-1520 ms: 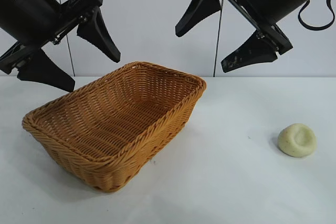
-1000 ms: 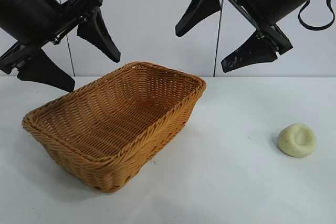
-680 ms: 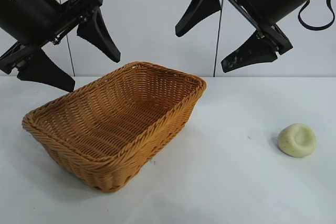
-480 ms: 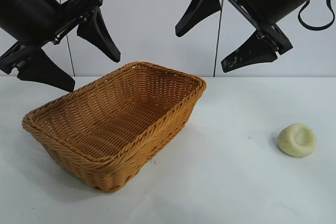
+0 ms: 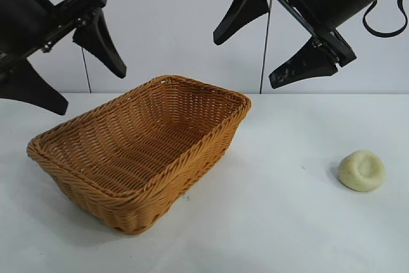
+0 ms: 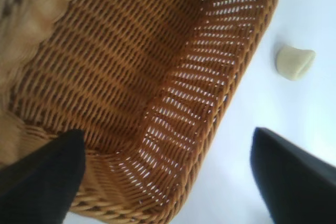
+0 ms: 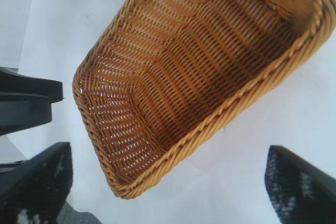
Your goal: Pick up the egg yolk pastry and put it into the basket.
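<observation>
The egg yolk pastry [image 5: 362, 170], a small pale yellow bun with a dimple, lies on the white table at the right, far from both arms. The left wrist view shows the pastry [image 6: 295, 62] beyond the basket's far corner. The orange-brown wicker basket [image 5: 96, 187] stands left of centre with nothing inside. My left gripper [image 5: 91, 91] hangs open above the basket's left end. My right gripper [image 5: 245, 63] hangs open high over the basket's right corner, well up and left of the pastry. Each wrist view shows the basket [image 6: 173, 103] [image 7: 194, 77] below wide-apart fingers.
A white table [image 5: 281, 222] spreads around the basket and pastry. A pale wall with thin vertical seams [image 5: 263, 49] stands behind. Part of the left arm [image 7: 26, 103] shows at the edge of the right wrist view.
My left gripper has shifted to the left and slightly down in the exterior view. The right arm, basket and pastry have not moved.
</observation>
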Action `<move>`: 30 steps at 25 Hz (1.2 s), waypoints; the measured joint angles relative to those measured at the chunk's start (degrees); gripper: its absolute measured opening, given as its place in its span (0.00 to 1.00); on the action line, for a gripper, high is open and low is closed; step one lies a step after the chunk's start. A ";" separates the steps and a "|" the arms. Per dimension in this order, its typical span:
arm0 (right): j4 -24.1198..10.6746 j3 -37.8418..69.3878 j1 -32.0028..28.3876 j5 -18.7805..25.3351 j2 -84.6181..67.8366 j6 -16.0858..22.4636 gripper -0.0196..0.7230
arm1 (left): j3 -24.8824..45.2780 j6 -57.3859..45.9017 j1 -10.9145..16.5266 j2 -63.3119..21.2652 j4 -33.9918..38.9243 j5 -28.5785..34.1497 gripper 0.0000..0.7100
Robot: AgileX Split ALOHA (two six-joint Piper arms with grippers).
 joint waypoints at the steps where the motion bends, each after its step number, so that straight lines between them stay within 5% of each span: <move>1: 0.00 0.00 0.00 0.00 0.00 0.00 0.95 | 0.16 -1.89 0.00 -0.95 1.47 0.27 0.93; 9: 0.00 0.00 0.00 0.00 0.00 0.00 0.95 | 9.36 -17.18 -0.59 -11.40 4.76 0.25 0.93; 13: 0.00 0.00 0.00 0.00 0.00 0.00 0.95 | 15.89 -26.75 -4.53 -13.67 7.65 -3.72 0.93; 18: -0.05 0.00 0.00 0.00 0.00 0.00 0.95 | 18.68 -39.36 -9.57 -11.11 14.38 -9.42 0.93; 30: -0.12 0.00 0.00 0.00 0.00 0.00 0.95 | 15.40 -55.79 -9.81 1.11 21.61 -11.36 0.93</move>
